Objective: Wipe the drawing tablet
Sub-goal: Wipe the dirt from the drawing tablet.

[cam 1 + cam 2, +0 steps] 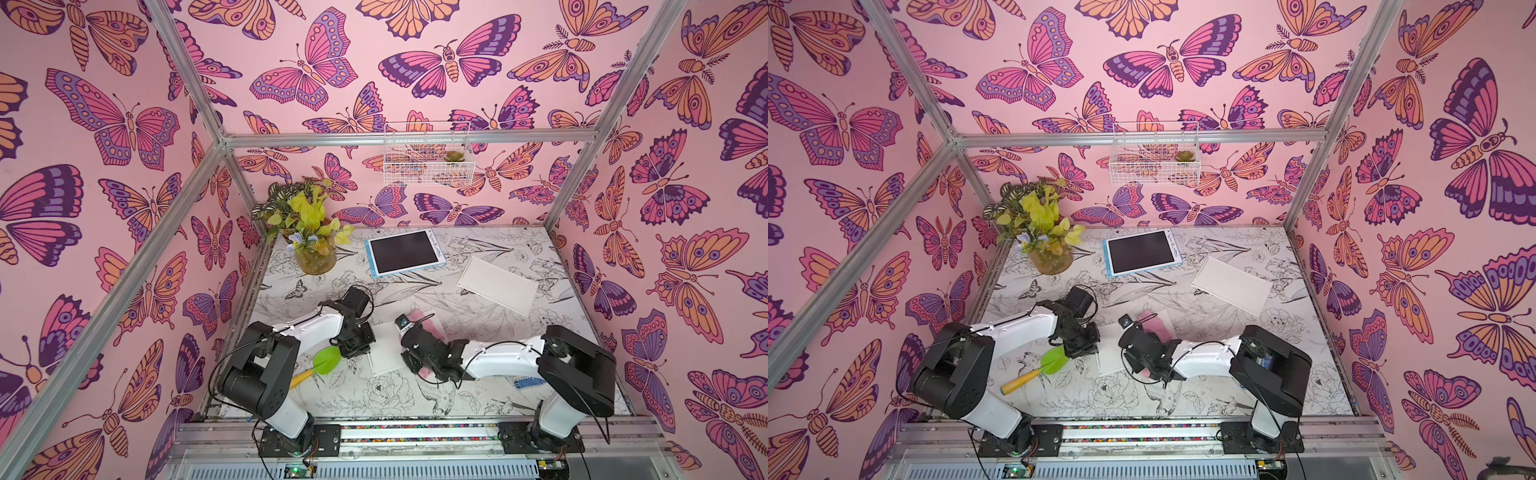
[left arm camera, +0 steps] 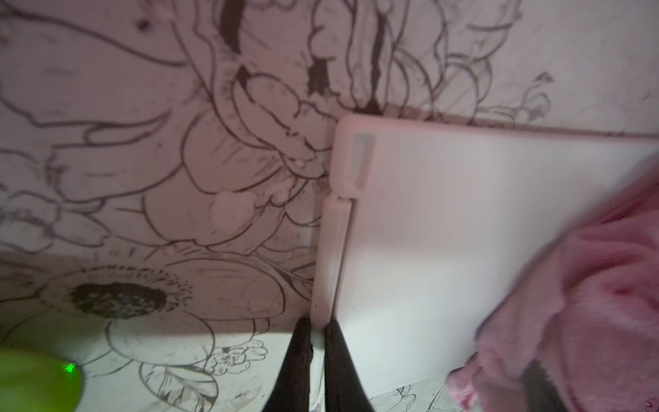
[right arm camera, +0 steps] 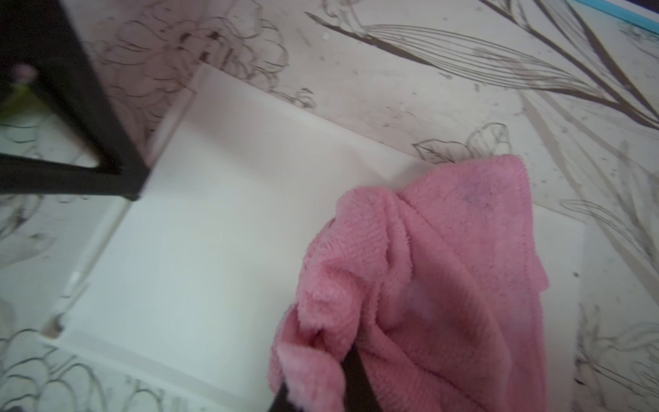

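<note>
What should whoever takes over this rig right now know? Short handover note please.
Left gripper: shut on the edge of the white rectangular plastic drawing tablet, which lies flat.
Right gripper: shut on the pink terry cloth, bunched and resting on the tablet's side nearer that gripper.
Done: cloth picked up, tablet pinned, cloth on its surface. The bare part shows no marks; how much has been wiped cannot be told.
Left: sweep the cloth over the rest, then release both.
Note: a dark-screened tablet with blue edge lies apart at the far side.
</note>
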Available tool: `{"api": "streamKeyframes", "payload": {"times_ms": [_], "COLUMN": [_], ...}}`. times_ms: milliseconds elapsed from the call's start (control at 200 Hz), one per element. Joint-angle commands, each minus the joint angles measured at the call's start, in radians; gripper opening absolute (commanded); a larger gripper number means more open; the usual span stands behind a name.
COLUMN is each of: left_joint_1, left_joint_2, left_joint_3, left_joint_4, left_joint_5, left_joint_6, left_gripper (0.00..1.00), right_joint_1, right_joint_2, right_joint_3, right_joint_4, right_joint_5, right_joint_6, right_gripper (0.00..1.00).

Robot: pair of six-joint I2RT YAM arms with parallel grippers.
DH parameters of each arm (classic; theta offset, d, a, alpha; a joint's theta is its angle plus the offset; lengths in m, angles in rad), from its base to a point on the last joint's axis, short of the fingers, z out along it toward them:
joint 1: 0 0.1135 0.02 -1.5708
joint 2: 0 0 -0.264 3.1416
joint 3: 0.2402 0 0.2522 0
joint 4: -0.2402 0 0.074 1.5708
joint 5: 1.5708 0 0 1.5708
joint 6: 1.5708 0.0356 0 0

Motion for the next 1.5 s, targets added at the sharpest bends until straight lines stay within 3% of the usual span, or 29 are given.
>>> {"api": "streamKeyframes", "payload": {"times_ms": [0, 105, 205, 255, 401, 476, 551, 706, 766, 811, 971, 1051, 1147, 1327, 1407, 1492], "left_joint_1": [-0.004, -0.003, -0.003, -0.003, -0.004, -0.006, -0.005, -0.003, -0.005, -0.004, -0.003, -0.005, -0.005, -0.004, -0.003, -0.003], "left_joint_2": [0.071, 0.069, 0.068, 0.072, 0.086, 0.09, 0.091, 0.094, 0.096, 0.098, 0.128, 0.14, 0.145, 0.171, 0.181, 0.185], "left_joint_3": [-0.048, -0.053, -0.054, -0.052, -0.044, -0.041, -0.039, -0.033, -0.03, -0.026, 0.0, 0.015, 0.03, 0.04, 0.032, 0.021], "left_joint_4": [-0.023, -0.023, -0.021, -0.02, -0.012, -0.012, -0.009, -0.009, -0.009, -0.009, 0.003, 0.015, 0.032, 0.04, 0.045, 0.058], "left_joint_5": [-0.073, -0.076, -0.078, -0.076, -0.061, -0.057, -0.058, -0.054, -0.054, -0.053, -0.029, -0.014, 0.0, 0.0, 0.003, 0.001], "left_joint_6": [-0.026, -0.025, -0.026, -0.028, -0.028, -0.026, -0.025, -0.013, -0.006, -0.001, 0.019, 0.031, 0.055, 0.091, 0.093, 0.091], "left_gripper": [0.09, 0.09, 0.09, 0.09, 0.08, 0.08, 0.08, 0.08, 0.08, 0.08, 0.08, 0.08, 0.08, 0.06, 0.05, 0.05], "right_joint_1": [-0.097, -0.266, -0.295, -0.251, -0.001, 0.034, -0.009, -0.239, -0.257, -0.251, -0.012, 0.048, 0.006, -0.245, -0.237, -0.146], "right_joint_2": [-0.031, -0.167, -0.24, -0.224, -0.065, -0.022, -0.043, -0.232, -0.293, -0.305, -0.15, -0.047, -0.045, -0.124, -0.085, 0.01], "right_joint_3": [-0.034, -0.149, -0.202, -0.186, -0.041, 0.005, -0.024, -0.203, -0.243, -0.251, -0.105, -0.011, -0.017, -0.118, -0.054, 0.066], "right_joint_4": [-0.098, -0.172, -0.132, -0.102, 0.005, -0.002, -0.054, -0.163, -0.161, -0.133, -0.018, -0.005, -0.013, -0.007, 0.012, 0.036], "right_joint_5": [0.082, 0.105, 0.043, 0.004, -0.058, -0.048, 0.036, 0.091, 0.098, 0.03, -0.065, -0.101, -0.027, -0.017, -0.117, -0.185], "right_joint_6": [0.072, 0.123, 0.057, 0.05, -0.007, 0.012, 0.049, 0.139, 0.114, 0.077, 0.0, -0.004, 0.03, 0.043, -0.025, -0.039], "right_gripper": [0.0, 0.0, 0.0, 0.0, 0.0, 0.0, 0.0, 0.0, 0.0, 0.0, 0.0, 0.0, 0.0, 0.0, 0.0, 0.0]}}
